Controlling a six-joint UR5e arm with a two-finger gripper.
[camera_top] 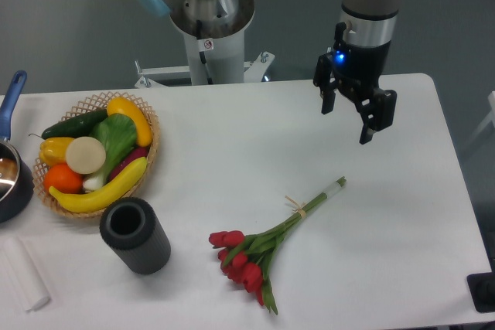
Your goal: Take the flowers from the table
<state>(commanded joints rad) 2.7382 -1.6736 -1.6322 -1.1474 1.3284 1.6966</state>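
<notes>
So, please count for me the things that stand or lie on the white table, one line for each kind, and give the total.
Bunch of red tulips: 1
Woven basket of fruit and vegetables: 1
Dark cylinder cup: 1
Pot with blue handle: 1
White block: 1
Total: 5

The gripper hangs open above the table, holding nothing.

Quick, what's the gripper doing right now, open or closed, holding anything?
Gripper: open, holding nothing, above the table, apart from the flowers.
</notes>
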